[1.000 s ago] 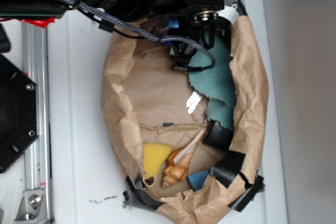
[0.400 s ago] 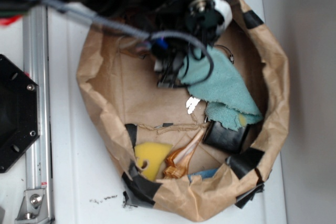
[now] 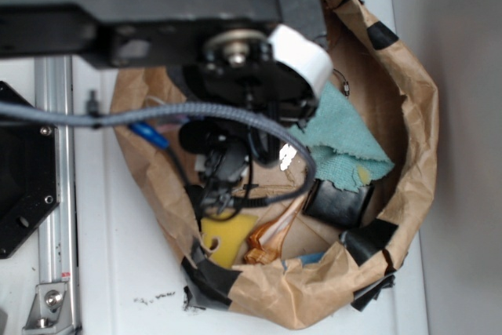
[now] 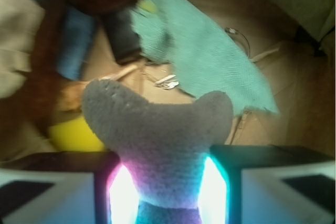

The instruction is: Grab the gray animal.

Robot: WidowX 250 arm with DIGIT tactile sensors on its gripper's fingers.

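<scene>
In the wrist view the gray animal (image 4: 157,129), a fuzzy gray soft toy with two rounded flaps spreading upward, sits squeezed between my gripper's (image 4: 163,174) two jaws, which press on its narrow waist. It hangs above the floor of the brown paper bag (image 3: 416,115). In the exterior view my gripper (image 3: 223,174) hangs under the big black arm over the bag's left half, above the yellow sponge. The toy itself is mostly hidden there by the arm and cable.
Inside the bag lie a teal cloth (image 3: 345,143), a black boxy block (image 3: 337,202), a yellow sponge (image 3: 226,241) and an orange-brown seashell. Black tape patches the bag's rim. A metal rail (image 3: 51,194) runs along the left.
My arm has risen toward the camera and moved from the teal cloth toward the bag's lower left. The bag shifted and opened wider between the earliest frame and the following one.
</scene>
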